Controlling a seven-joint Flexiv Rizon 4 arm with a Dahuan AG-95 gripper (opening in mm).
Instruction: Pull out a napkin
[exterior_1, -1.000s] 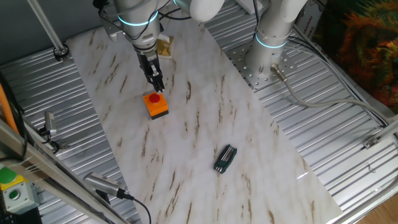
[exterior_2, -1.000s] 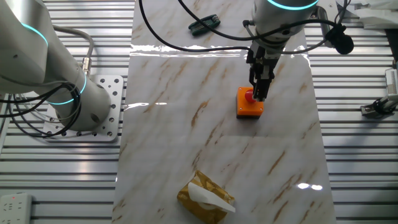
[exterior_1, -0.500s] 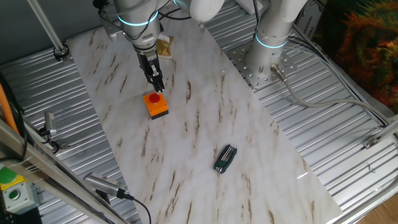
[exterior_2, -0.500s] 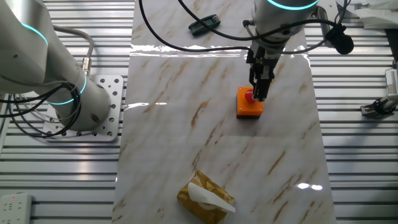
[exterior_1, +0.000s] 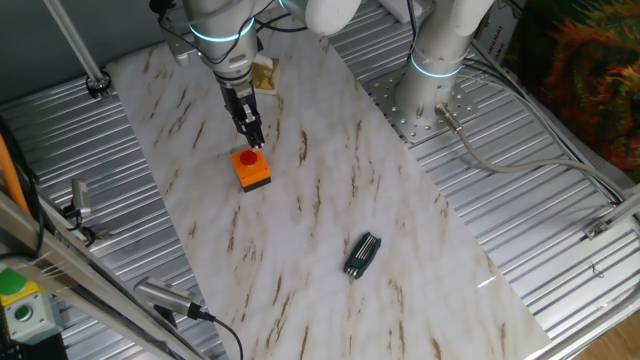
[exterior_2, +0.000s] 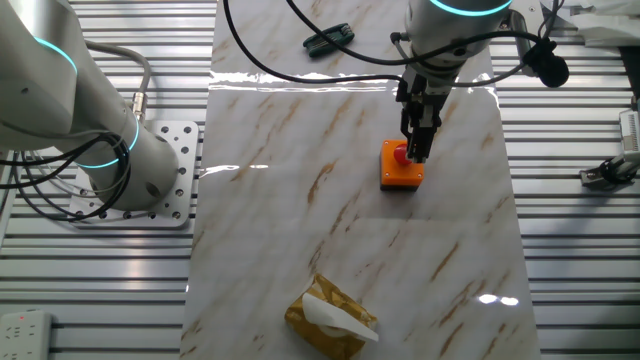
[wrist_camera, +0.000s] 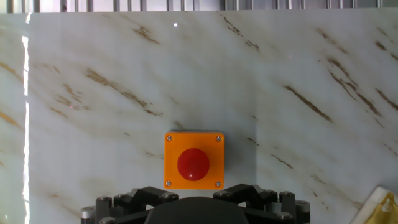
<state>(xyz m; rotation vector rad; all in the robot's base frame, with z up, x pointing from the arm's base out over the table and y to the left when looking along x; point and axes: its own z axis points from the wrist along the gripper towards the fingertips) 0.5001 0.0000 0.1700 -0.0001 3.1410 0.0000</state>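
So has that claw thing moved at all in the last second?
No. In both fixed views the gripper sits at the same spot just above the red button of the orange box, exactly as in the earlier pictures.

White-grey rounded arm (exterior_1: 225, 25) with glowing cyan joint ring, black cables (exterior_2: 300, 60) looping off the wrist, slim black two-finger gripper (exterior_1: 254, 143); hand view shows black gripper base with small silver screws.

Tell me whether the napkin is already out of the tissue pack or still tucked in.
Still tucked in. The napkin pokes up from the gold tissue pack, only partly out. The gripper is far from it, above the orange button box.
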